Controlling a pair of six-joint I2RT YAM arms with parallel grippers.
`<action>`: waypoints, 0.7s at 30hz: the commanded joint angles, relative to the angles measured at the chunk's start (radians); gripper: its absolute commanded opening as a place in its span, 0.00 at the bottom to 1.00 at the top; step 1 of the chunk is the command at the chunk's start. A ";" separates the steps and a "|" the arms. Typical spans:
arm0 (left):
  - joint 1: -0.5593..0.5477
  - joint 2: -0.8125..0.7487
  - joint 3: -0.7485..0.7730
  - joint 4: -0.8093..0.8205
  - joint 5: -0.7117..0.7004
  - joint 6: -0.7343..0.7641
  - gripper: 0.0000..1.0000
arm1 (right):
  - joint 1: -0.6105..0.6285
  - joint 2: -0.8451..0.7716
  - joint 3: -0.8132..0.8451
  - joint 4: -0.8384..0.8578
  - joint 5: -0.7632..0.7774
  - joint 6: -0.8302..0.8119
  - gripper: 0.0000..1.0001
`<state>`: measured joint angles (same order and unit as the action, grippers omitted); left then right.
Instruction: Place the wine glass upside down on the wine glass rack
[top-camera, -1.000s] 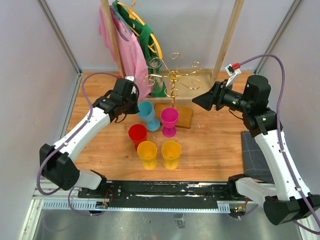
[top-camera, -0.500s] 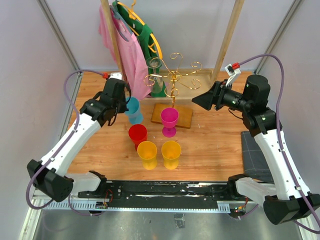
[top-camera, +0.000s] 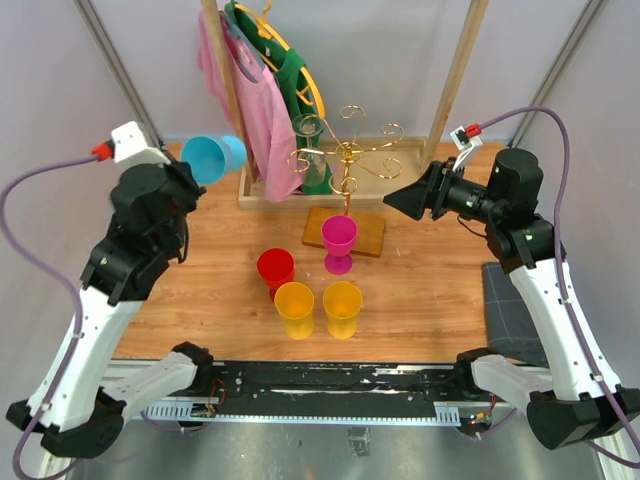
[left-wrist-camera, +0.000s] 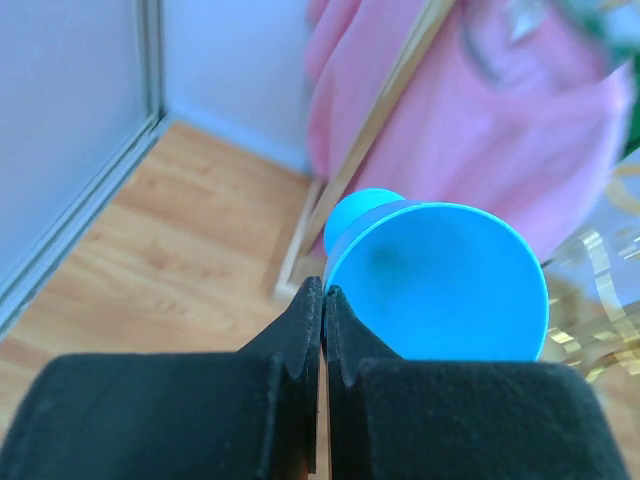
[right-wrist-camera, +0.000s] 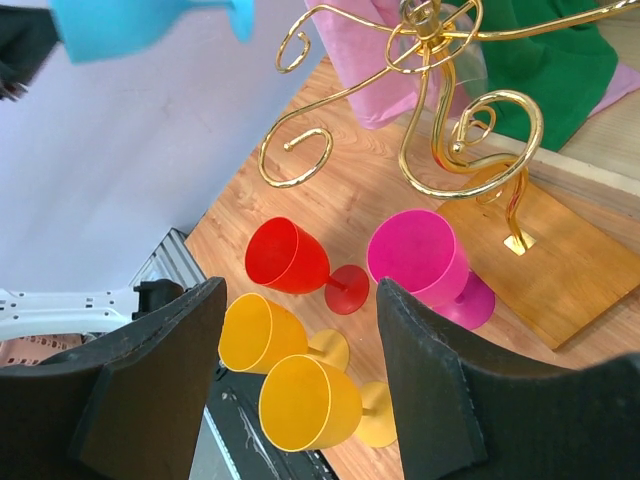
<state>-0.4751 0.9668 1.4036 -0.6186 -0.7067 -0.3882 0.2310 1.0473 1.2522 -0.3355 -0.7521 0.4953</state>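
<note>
My left gripper (top-camera: 190, 172) is shut on the rim of a blue wine glass (top-camera: 213, 156) and holds it high over the table's far left, tipped on its side with the foot toward the pink garment. In the left wrist view the jaws (left-wrist-camera: 322, 298) pinch the glass's rim (left-wrist-camera: 440, 285). The gold wine glass rack (top-camera: 347, 150) stands on its wooden base (top-camera: 368, 234) at the back centre; it also shows in the right wrist view (right-wrist-camera: 425, 110). My right gripper (top-camera: 392, 203) is open and empty, just right of the rack, its fingers (right-wrist-camera: 430, 360) framing the glasses below.
A magenta glass (top-camera: 338, 240), a red glass (top-camera: 275, 268) and two yellow glasses (top-camera: 294, 305) (top-camera: 342, 305) stand in front of the rack. A clear glass (top-camera: 308, 132) hangs at the rack. A wooden clothes rail with pink and green garments (top-camera: 255, 90) stands behind. A dark mat (top-camera: 502, 300) lies right.
My left arm has lifted the blue glass off the table beside the rack base and carried it up and to the far left, tipping it sideways. The right arm has not moved.
</note>
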 joint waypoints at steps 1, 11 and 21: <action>-0.007 -0.105 0.013 0.296 0.018 0.025 0.00 | -0.012 -0.012 0.038 0.026 -0.021 0.010 0.63; -0.007 -0.222 -0.086 0.681 0.493 -0.109 0.00 | -0.012 -0.042 0.028 0.040 -0.022 0.013 0.63; -0.007 -0.076 -0.113 0.918 1.014 -0.452 0.00 | -0.011 -0.047 0.064 0.074 -0.033 0.006 0.64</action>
<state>-0.4751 0.8387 1.3228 0.1417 0.0658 -0.6685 0.2310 1.0168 1.2701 -0.3046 -0.7635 0.5007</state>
